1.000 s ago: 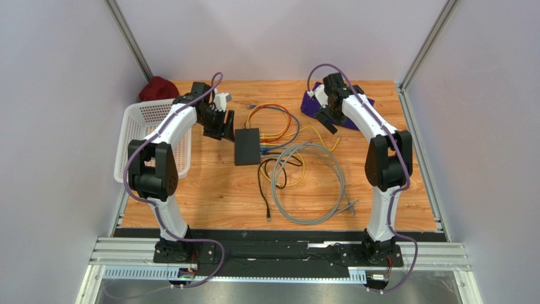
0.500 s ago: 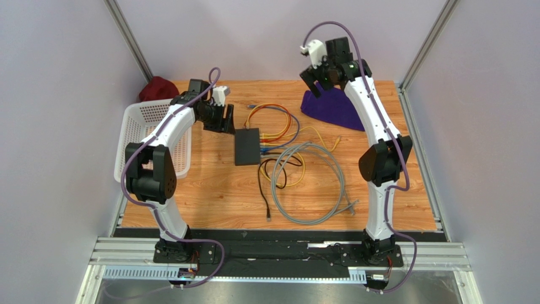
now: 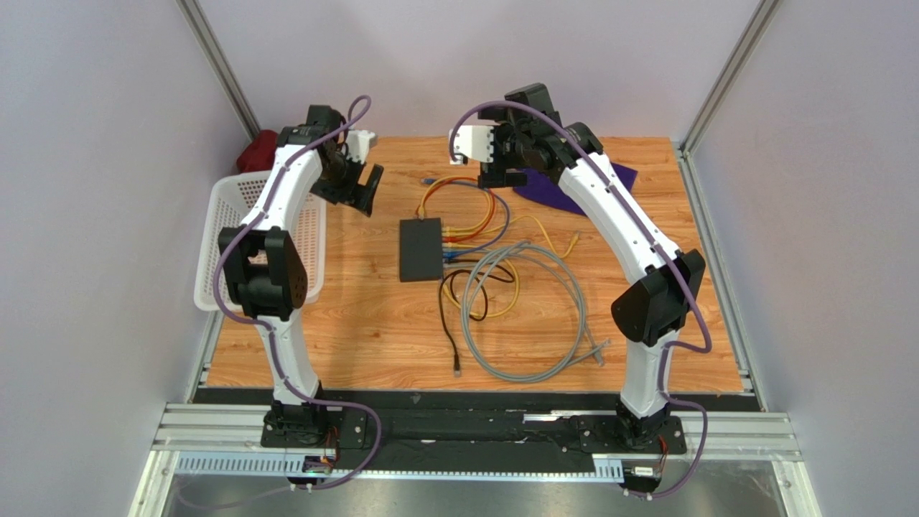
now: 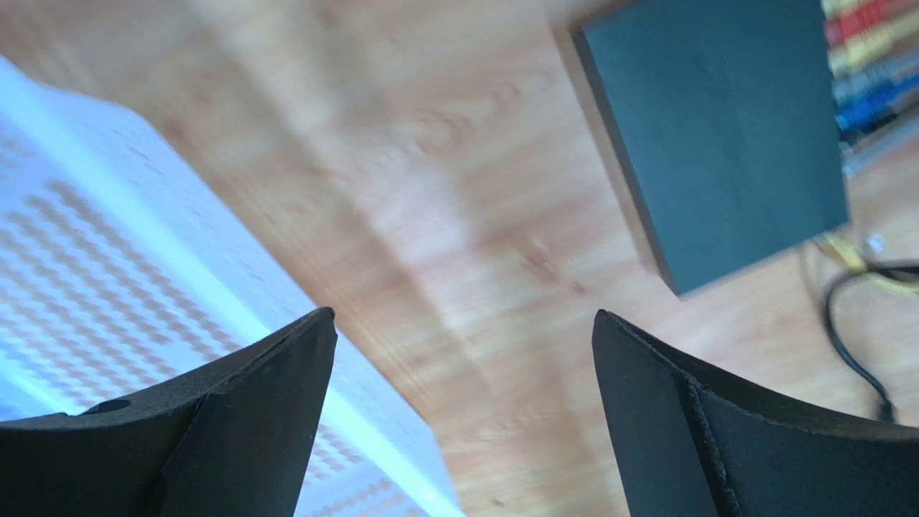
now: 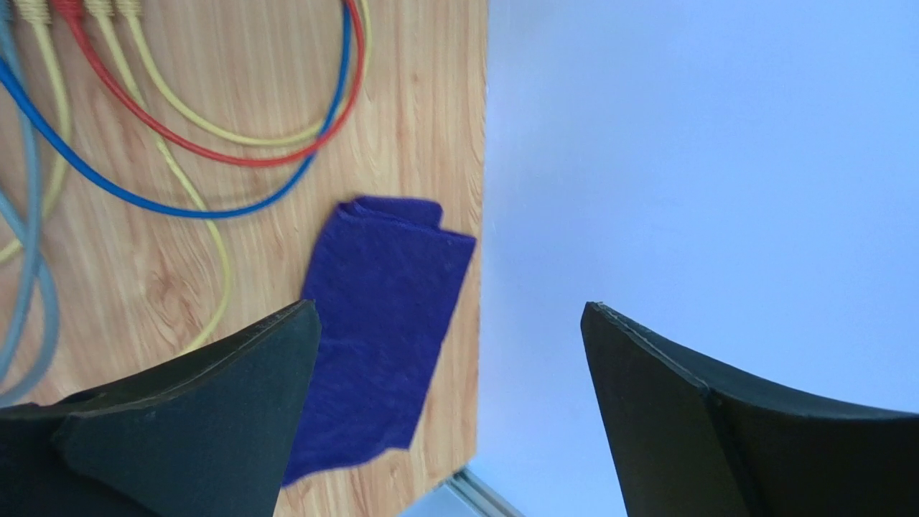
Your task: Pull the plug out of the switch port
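Switch [image 3: 421, 249] lay flat on the wooden table [image 3: 356, 334], near the middle and a bit toward the back. It was a thin black box with a plain top. Plugs [image 3: 449, 251] sat in a row in its right side. Cables [image 3: 507, 259] ran out from them and curled in loops over the wood on the right. Some were orange, blue and yellow, 1 was grey and 1 was black.

To the left of the switch, the left gripper [image 3: 365, 192] hung in the air above the table, apart from the box. Its 2 jaws stood wide, with nothing between them. In the left wrist view the left gripper [image 4: 462, 323] had the switch [image 4: 717, 129] on 1 side and the white basket [image 4: 108, 269] on the other.

Behind the switch, the right gripper [image 3: 494, 170] was up high over the cable loops. Its 2 jaws stood wide too and held nothing. The right wrist view showed a purple cloth [image 5: 378, 345] lying on the wood.

A red cloth [image 3: 259, 151] lay in the far left corner, behind the basket [image 3: 243, 194].
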Controlling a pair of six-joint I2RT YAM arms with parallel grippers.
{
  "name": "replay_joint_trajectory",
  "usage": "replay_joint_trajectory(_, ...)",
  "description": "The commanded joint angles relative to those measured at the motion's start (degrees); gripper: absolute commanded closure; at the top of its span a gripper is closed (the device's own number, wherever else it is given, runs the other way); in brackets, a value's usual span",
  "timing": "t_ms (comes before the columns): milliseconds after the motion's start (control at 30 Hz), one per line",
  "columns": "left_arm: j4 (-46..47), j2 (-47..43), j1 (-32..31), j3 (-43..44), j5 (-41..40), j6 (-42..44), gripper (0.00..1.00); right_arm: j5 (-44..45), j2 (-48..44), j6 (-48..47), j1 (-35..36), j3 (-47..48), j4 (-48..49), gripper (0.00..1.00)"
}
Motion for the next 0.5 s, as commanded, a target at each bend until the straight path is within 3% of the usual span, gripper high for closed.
replay_joint_trajectory(0,-2.05,6.13,-1.37,11.11,-4.36,3.94,0.04,7.32,-2.15,-3.1,1.53,2.58,-1.35,0.0)
replay_joint_trajectory(67,1.44,6.67,-1.81,11.75,-0.41,0.87,0.05,9.51,-2.58,0.84,1.27,1.72,-5.35,0.02)
replay_joint_trajectory(133,4.79,5.01,-2.6,8.95,4.76,-1.52,0.11,9.0,-4.78,4.8,-0.48,-5.03,-3.52,0.03)
replay_joint_trajectory(200,11.02,3.43,-3.48,3.96,5.41,-3.53,0.13,6.46,-6.01,15.07,-2.33,-9.43,0.24,0.04)
replay_joint_trajectory(267,18.24,0.18,-4.27,-0.36,9.17,-4.68,0.15,-0.03,-5.67,24.64,-5.84,-9.02,2.11,0.03)
replay_joint_trajectory(300,19.91,-0.79,-4.54,-4.12,10.76,-5.03,0.16,-2.84,-5.31,35.91,-7.51,-6.75,3.68,0.03)
replay_joint_trajectory(367,23.78,-3.26,-4.89,-8.01,13.31,-5.82,0.16,-12.68,-2.95,45.91,-12.52,-3.75,5.09,0.03)
replay_joint_trajectory(400,24.75,-3.79,-4.98,-11.68,13.67,-7.66,0.17,-16.28,-1.98,55.53,-14.01,-3.04,9.02,0.04)
replay_joint_trajectory(467,26.86,-4.58,-4.98,-14.78,14.54,-9.69,0.18,-24.29,1.69,60.53,-16.04,0.38,12.29,0.07)
